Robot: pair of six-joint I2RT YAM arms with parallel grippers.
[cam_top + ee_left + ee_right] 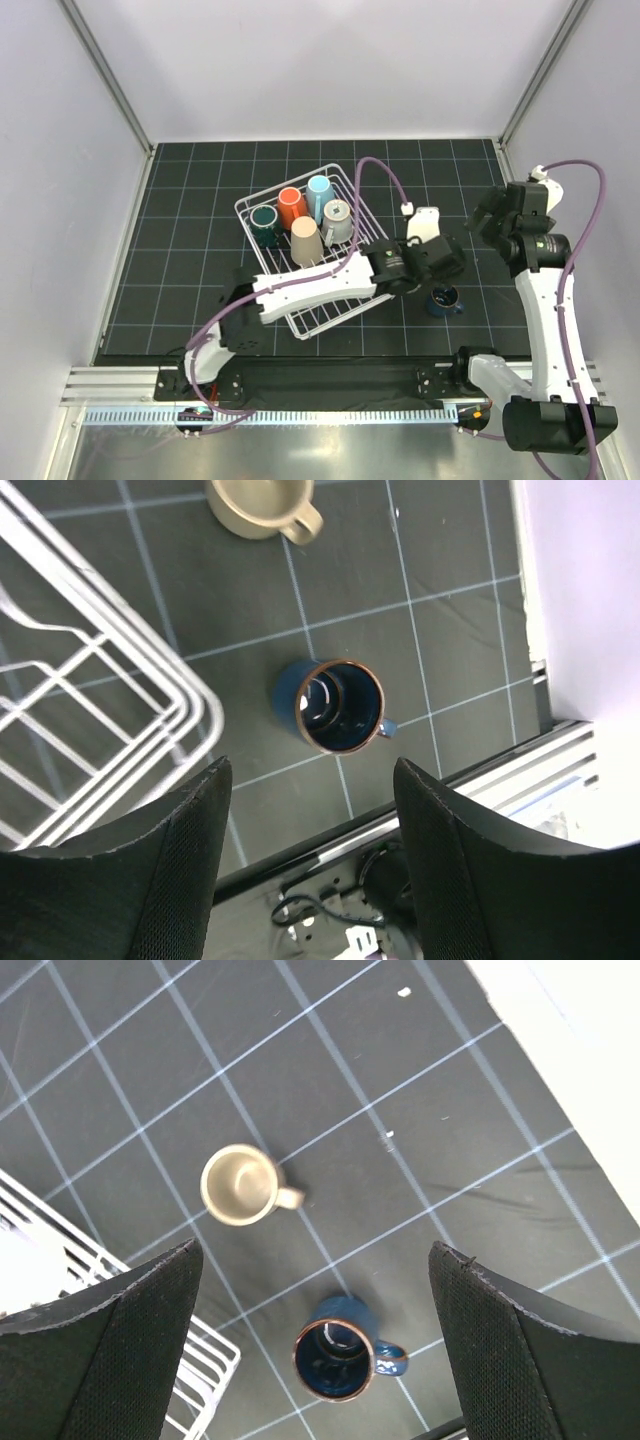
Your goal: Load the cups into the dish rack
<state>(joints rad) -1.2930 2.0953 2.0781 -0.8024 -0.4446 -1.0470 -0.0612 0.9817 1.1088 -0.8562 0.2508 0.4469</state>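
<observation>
The white wire dish rack (330, 310) holds dark teal (265, 222), orange (292, 205), light blue (320, 190) and grey-white (337, 220) cups and a beige tumbler (305, 240). A navy mug (443, 299) stands upright on the mat right of the rack; it also shows in the left wrist view (335, 705) and the right wrist view (338, 1358). A small olive-beige cup (240, 1185) stands upright beyond it (262, 502), hidden under my left arm in the top view. My left gripper (447, 258) (310, 780) is open and empty above the mat near the navy mug. My right gripper (490, 212) (315, 1255) is open and empty, higher up.
The rack's near corner (190, 705) lies just left of the navy mug. The right wall (590, 590) and the front rail (520, 780) bound the mat (180, 250) close to the mug. My left arm (310, 280) reaches across the rack.
</observation>
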